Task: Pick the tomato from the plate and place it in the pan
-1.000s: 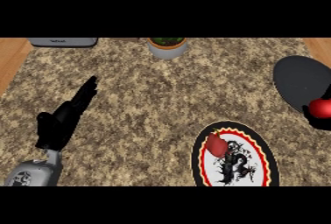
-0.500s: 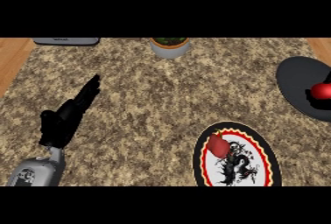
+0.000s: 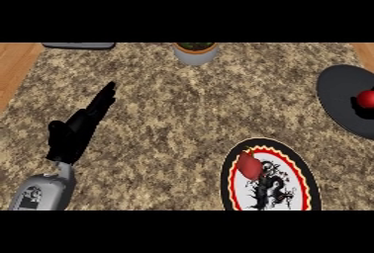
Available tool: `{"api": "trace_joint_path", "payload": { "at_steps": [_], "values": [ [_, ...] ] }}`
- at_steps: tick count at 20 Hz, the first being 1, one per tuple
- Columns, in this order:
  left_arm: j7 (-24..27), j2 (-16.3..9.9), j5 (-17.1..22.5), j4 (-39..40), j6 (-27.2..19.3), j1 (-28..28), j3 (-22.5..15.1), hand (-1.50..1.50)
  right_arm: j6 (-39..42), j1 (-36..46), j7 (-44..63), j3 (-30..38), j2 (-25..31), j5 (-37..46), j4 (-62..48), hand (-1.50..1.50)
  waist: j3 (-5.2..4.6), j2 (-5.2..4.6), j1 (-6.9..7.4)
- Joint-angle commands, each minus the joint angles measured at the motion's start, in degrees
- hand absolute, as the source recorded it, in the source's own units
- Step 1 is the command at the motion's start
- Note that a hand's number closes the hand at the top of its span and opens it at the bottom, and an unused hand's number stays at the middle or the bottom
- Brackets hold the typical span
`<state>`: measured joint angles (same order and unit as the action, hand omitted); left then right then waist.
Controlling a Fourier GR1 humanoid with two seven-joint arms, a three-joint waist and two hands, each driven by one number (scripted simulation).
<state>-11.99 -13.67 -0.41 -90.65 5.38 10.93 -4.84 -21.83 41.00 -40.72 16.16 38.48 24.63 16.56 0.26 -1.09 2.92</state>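
Since the earlier frame, the tomato (image 3: 366, 99) has travelled up the view's right edge, from near the pan's (image 3: 337, 94) lower rim to a spot over its dark surface. It is partly cut off by the frame. We cannot tell whether it rests on the pan or is carried just above it, and we can make out the right hand's black fingers around the tomato.

The left hand (image 3: 79, 129) lies open at the view's left, fingers straight and holding nothing, well apart from the work. The plate (image 3: 300, 163) sits at lower right, near the pan but apart from it. A red shape (image 3: 250, 165) shows on the plate's face, and we cannot tell whether it is print or object.

We judge the step in hand to be the placing. To do it well, the tomato should be brought further in from the rim and lowered until it touches before it is let go. Being round, it may roll, and the pan looks shallow. The left hand should keep to its own side.
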Motion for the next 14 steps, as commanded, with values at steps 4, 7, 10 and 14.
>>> {"api": "trace_joint_path", "payload": {
  "at_steps": [4,7,10,14],
  "values": [
    [-0.23,2.54,-2.35,-1.12,-1.31,0.70,-3.22,0.00,6.60,4.21,14.48,-4.73,3.23,6.07,-10.49,-1.50,0.05,-0.71,1.87],
    [-0.33,-0.05,0.46,-0.32,1.25,2.26,0.02,0.00,9.54,4.44,11.66,-2.56,2.49,3.81,-10.86,-1.50,0.27,-1.24,2.32],
    [-0.27,1.90,-0.42,-0.93,0.21,1.42,-1.79,0.00,10.17,4.65,8.51,0.00,1.39,1.23,-10.21,-1.50,0.40,-1.23,2.30],
    [1.79,1.16,-0.93,1.22,0.27,1.08,-0.83,0.00,15.54,6.85,5.94,5.65,1.11,-4.68,-9.73,-1.50,0.41,-1.44,1.91]
  ]
}}
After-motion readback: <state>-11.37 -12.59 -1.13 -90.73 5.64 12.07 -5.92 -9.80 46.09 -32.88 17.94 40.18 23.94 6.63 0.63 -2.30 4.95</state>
